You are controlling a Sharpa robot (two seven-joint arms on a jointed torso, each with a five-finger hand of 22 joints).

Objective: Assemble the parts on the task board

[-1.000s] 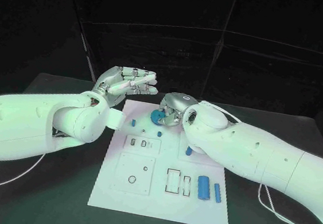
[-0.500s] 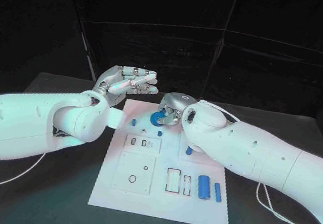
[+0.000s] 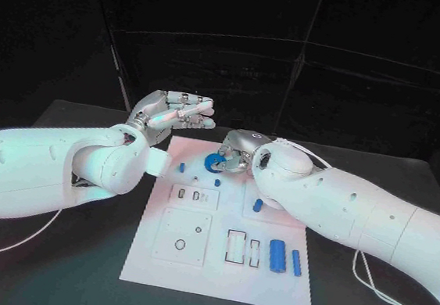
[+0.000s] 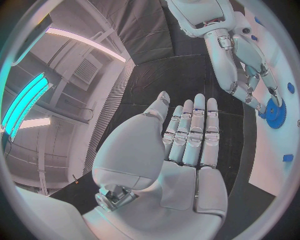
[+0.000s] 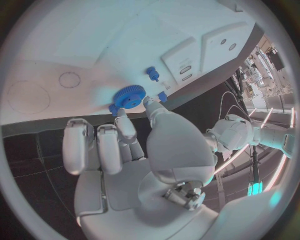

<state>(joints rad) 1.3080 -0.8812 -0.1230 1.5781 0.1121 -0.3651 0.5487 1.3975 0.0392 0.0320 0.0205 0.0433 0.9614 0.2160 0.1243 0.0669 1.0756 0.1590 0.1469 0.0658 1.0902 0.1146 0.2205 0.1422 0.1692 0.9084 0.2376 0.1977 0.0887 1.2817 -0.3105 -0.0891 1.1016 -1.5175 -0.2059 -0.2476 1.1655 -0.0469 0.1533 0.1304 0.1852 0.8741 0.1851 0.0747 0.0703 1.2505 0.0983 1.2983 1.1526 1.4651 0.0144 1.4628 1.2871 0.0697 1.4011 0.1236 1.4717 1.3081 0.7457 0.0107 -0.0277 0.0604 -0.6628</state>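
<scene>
Gear [image 3: 215,163], blue & toothed, at right hand's fingertips by far end of task board [image 3: 218,279], near its far edge; teeth plain in right wrist view [image 5: 128,97], fingertips [image 5: 152,103] on rim. Low over board or touching, can't tell which. Left hand [image 3: 171,115] raised off board's far-left corner, fingers together & half-curled, holding nothing. Other blue parts lying on board: small peg [image 3: 181,167] nr gear, 2 cylinders [image 3: 277,255] at near right. Step in hand, by the look: seating gear on its spot. Next calls for drawing right hand clear w/o tipping gear.
</scene>
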